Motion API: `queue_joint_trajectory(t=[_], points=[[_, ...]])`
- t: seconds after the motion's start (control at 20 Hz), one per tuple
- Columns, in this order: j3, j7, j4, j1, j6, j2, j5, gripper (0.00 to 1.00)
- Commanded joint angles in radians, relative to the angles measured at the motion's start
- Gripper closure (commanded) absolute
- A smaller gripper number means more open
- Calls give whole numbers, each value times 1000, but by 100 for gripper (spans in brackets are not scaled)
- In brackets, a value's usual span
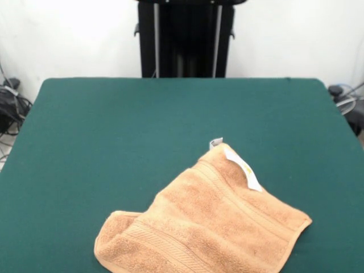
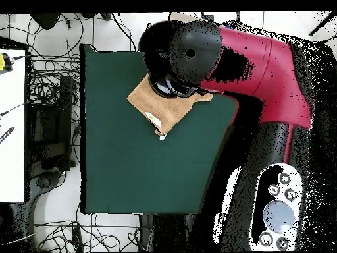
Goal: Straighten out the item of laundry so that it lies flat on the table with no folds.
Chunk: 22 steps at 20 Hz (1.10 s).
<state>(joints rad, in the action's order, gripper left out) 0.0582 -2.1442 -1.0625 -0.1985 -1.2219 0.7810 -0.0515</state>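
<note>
- The peach-orange hand towel (image 1: 205, 224) lies on the green table (image 1: 114, 142), at its near edge in the front view, rumpled.
- One corner is folded over, with the white tag (image 1: 242, 165) turned up; flattening is judged unfinished.
- The arm (image 2: 257, 66) hangs above the towel in the overhead view; the gripper is hidden, so its opening cannot be told.

Front camera sits low at one table (image 1: 114, 131) edge, close, facing across the green top to the black pedestal (image 1: 185, 37); overhead camera looks straight down from high, arm (image 2: 250, 66) blocking part; both share the table and towel (image 1: 205, 227).
</note>
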Motion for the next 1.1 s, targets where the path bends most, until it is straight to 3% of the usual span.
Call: queue_joint_trajectory(t=[0.05, 1.1], points=[[-118, 338, -6, -46, -217, 26, -61, 0], [-99, 279, -205, -18, 5, 105, -32, 0]])
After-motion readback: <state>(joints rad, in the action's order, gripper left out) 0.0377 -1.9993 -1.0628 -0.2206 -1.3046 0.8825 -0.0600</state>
